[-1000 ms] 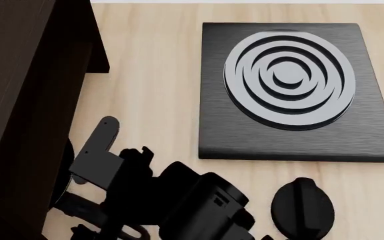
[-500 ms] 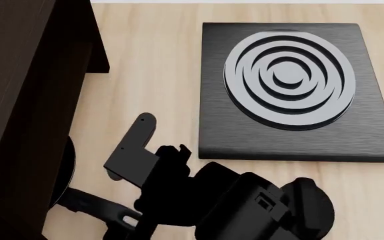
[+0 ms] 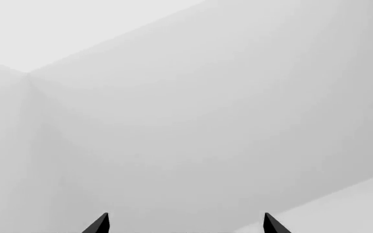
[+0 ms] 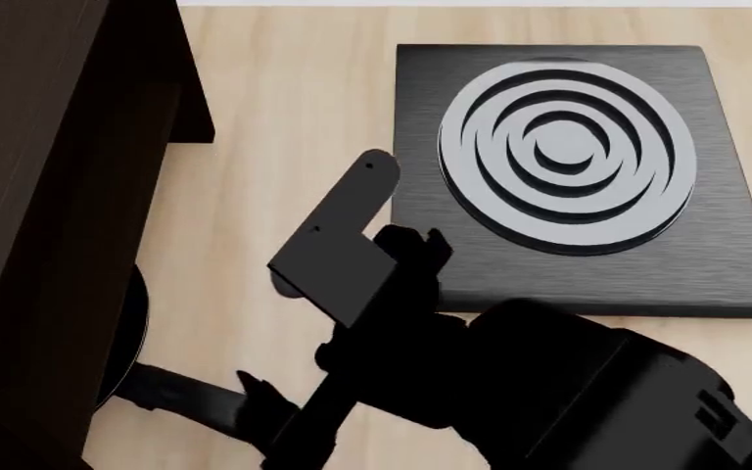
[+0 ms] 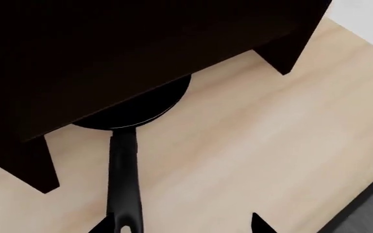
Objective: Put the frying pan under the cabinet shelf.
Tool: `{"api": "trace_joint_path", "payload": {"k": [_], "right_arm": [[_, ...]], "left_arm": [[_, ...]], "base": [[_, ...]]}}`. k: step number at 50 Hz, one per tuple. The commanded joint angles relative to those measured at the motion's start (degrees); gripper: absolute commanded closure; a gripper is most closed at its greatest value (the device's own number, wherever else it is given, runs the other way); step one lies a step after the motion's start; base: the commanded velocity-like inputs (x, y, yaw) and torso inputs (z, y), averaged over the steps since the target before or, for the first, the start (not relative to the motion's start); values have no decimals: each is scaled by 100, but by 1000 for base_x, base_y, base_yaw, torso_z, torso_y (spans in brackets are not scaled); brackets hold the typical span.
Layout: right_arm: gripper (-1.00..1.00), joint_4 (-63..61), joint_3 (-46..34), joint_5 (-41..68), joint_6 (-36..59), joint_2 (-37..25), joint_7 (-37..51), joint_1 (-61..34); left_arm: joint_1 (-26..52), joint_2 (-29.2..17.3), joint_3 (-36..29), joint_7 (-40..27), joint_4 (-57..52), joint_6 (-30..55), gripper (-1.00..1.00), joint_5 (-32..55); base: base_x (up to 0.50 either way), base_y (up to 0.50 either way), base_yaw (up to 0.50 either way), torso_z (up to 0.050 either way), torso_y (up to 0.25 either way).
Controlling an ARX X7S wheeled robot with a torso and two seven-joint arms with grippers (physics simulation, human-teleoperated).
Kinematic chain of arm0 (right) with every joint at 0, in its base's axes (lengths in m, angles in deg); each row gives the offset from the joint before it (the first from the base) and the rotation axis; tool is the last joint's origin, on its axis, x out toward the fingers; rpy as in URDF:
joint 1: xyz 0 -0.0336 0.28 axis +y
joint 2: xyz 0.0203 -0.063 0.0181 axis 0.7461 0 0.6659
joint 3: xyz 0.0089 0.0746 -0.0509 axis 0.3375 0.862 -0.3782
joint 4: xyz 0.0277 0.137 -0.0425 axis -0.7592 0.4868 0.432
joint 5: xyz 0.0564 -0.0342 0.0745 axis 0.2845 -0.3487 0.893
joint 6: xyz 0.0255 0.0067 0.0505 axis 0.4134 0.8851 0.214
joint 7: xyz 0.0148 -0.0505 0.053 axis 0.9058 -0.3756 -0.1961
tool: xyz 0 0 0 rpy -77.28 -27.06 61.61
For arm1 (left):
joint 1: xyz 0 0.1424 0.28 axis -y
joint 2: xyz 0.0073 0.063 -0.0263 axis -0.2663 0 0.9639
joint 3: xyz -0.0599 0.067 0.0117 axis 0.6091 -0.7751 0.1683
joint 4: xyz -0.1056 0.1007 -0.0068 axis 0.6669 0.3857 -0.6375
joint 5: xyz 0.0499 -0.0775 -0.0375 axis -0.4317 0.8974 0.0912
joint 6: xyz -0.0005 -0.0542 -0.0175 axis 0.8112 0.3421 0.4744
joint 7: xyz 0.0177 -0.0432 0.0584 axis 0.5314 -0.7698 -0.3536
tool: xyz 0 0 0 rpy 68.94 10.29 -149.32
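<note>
The frying pan (image 5: pixel 138 104) lies on the wooden table with its round body mostly under the dark brown cabinet shelf (image 5: pixel 109 43). Its long black handle (image 5: pixel 123 179) sticks out towards my right gripper (image 5: pixel 181 225). That gripper is open and holds nothing; the handle's end lies beside one fingertip (image 5: pixel 102 226). In the head view only the pan's edge (image 4: pixel 134 323) and handle (image 4: pixel 180 390) show beside the cabinet shelf (image 4: pixel 50 196), with my right arm (image 4: pixel 390 323) above them. My left gripper (image 3: pixel 184 225) is open and empty, facing blank white walls.
A square black burner plate (image 4: pixel 415 255) with concentric grey rings lies on the table to the right of my right arm. The cabinet's legs (image 5: pixel 34 167) stand on either side of the pan. Bare wood lies between the cabinet and the burner plate.
My right arm has drawn back from the cabinet, moving up and to the right in the head view. The pan and its handle have stayed in place.
</note>
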Motion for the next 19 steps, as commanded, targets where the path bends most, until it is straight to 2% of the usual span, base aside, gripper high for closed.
{"api": "trace_joint_path", "payload": {"k": [1,19], "right_arm": [[-100,-728,544,453,289,-348,404,-33],[-100,-1683,1274,1175,699,-756,1052,-125]], "left_arm": [[24,53,-110,41,56,-23,-100,-54],[-41,75,-155,126,115,-153,-100,-103]], "base": [[0,0,0,0,0],[0,0,0,0,0]]}}
